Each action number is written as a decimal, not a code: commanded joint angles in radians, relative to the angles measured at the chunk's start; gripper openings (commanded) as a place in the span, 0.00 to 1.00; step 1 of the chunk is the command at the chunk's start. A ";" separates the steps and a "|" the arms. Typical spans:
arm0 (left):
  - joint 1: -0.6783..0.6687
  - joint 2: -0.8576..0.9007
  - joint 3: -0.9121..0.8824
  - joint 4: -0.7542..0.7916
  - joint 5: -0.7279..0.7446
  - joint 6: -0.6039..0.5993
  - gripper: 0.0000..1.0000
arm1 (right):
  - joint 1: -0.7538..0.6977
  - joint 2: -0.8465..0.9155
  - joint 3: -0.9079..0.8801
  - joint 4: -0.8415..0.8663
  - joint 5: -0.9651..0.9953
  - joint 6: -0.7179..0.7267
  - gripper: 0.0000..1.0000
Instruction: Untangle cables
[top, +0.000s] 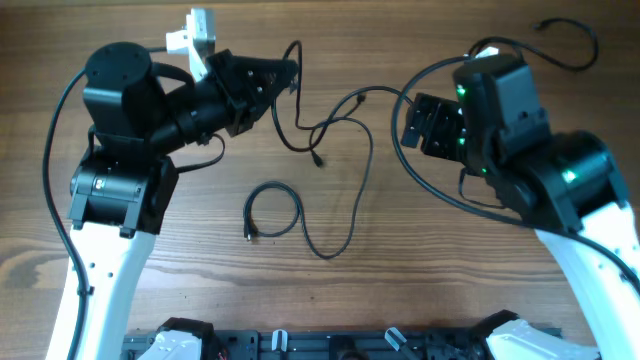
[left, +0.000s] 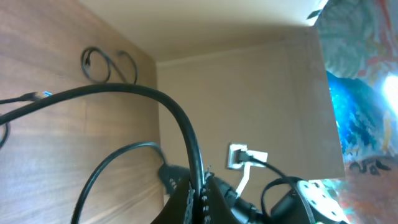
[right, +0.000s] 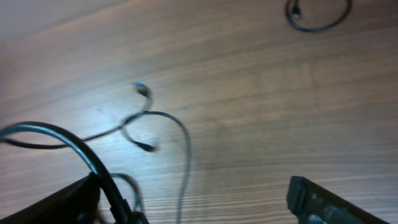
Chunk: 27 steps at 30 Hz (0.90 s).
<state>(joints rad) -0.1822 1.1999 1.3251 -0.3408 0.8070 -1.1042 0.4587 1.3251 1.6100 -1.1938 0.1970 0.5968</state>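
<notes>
From above, the left end effector (top: 290, 72) is closed tight on one strand of the tangled cables (top: 318, 130), pinching it right at its tips. From that pinch the cords run out toward the middle of the desk (top: 420, 290). They cross one another between the two arms, and one long loop trails off toward the arms' bases. The right end effector (top: 408, 122) faces the tangle with its fingers spread wide and nothing held between them; a cord end lies just beside it. A small coil (top: 273, 185) lies by itself, apart from the tangle and well clear of both end effectors.

Through the left wrist camera, the left end effector (left: 200, 193) shows its fingers met on the tangled cables (left: 180, 118). The gripped strand arcs up out of the tips and away to one side. A blue-tipped plug (left: 40, 94) shows out past that arc, and the small coil (left: 83, 62) lies farther off on the wood.

Through the right wrist camera, the right end effector (right: 196, 186) stands open, one finger in each lower corner and a cord on the desk (right: 261, 112) between them. Ahead of it lie the tangled cables (right: 183, 134), loose and curling, with the blue-tipped plug (right: 142, 89) among them. The small coil (right: 314, 29) sits far ahead. A black strand (right: 81, 149) curves close against one finger, but it is too blurred to tell whether it touches.
</notes>
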 joint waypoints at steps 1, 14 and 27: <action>0.007 -0.040 0.005 0.091 -0.005 -0.023 0.04 | -0.009 0.092 -0.002 -0.023 0.061 -0.097 1.00; 0.145 -0.056 0.005 -0.100 -0.036 -0.195 0.04 | -0.359 0.273 -0.065 -0.002 -0.868 -0.785 0.99; 0.145 -0.104 0.005 0.276 0.259 -0.604 0.04 | -0.217 0.276 -0.495 0.652 -0.819 -0.630 1.00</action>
<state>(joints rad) -0.0399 1.1374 1.3205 -0.0837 1.0397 -1.6321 0.2176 1.5974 1.1503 -0.6010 -0.5995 -0.0750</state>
